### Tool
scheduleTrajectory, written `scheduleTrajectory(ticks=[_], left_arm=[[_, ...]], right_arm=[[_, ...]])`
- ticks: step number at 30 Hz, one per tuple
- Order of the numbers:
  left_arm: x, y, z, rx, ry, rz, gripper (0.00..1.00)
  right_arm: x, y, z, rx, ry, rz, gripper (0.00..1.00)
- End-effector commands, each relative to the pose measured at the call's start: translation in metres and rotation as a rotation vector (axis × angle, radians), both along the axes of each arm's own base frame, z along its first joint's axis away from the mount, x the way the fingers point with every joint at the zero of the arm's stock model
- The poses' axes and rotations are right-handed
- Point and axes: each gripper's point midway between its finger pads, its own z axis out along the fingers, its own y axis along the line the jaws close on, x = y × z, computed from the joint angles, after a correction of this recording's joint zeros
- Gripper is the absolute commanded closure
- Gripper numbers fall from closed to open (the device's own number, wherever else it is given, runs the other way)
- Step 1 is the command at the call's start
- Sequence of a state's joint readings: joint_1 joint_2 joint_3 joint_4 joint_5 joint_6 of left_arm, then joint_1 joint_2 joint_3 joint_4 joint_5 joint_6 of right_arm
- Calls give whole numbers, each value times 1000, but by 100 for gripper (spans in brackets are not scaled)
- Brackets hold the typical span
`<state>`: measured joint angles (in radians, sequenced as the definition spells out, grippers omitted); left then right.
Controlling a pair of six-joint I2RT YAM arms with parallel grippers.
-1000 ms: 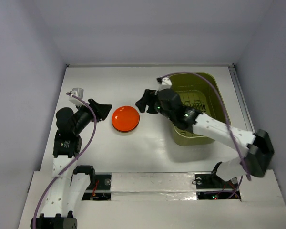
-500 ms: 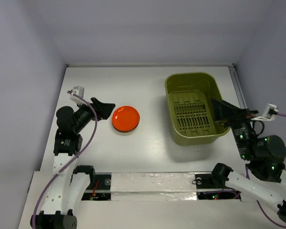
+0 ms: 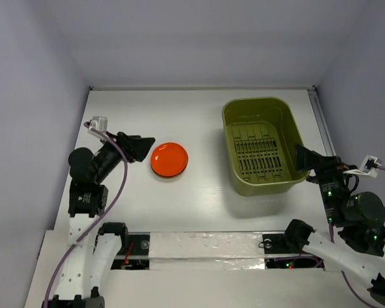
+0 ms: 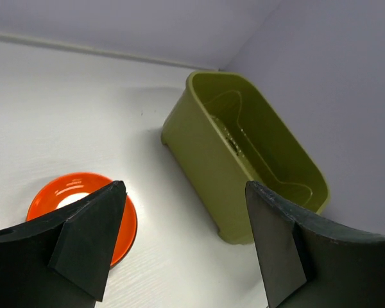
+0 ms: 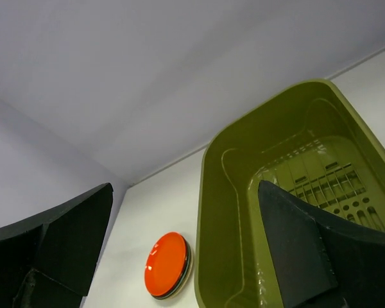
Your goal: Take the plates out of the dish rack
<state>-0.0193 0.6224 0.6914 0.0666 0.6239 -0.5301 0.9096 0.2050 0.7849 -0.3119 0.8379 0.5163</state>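
Observation:
A stack of small plates [image 3: 169, 160] with a glossy orange-red one on top lies on the white table, left of centre. Dark and cream plate edges show under it in the right wrist view [image 5: 167, 264]; it also shows in the left wrist view [image 4: 77, 189]. The olive-green dish rack [image 3: 256, 186] stands to the right, its slotted floor bare, with no plate in it [image 4: 205, 173] [image 5: 224, 224]. My left gripper [image 3: 144, 147] is open and empty just left of the stack [image 4: 185, 192]. My right gripper [image 3: 301, 157] is open and empty at the rack's near right corner [image 5: 185, 189].
The white table [image 3: 199, 109] is closed in by grey walls at the back and on both sides. A raised strip [image 3: 316, 102] runs along its right edge beside the rack. The arm bases and cables sit at the near edge.
My right arm has drawn back from beside the plate stack, across the rack, to the near right. My left arm has shifted slightly left; the stack has not moved.

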Motion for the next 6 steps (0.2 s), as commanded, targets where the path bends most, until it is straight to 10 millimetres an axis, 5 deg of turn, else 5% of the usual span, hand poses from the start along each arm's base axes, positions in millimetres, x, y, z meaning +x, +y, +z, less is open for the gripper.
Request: scheduleTrajectory(ticks=[1, 6], left_arm=[[-14, -1, 47, -19, -153, -9, 29], [-17, 0, 48, -31, -162, -2, 27]], right_arm=[[-2, -9, -4, 6, 26, -28, 0], [-4, -12, -1, 12, 31, -28, 0]])
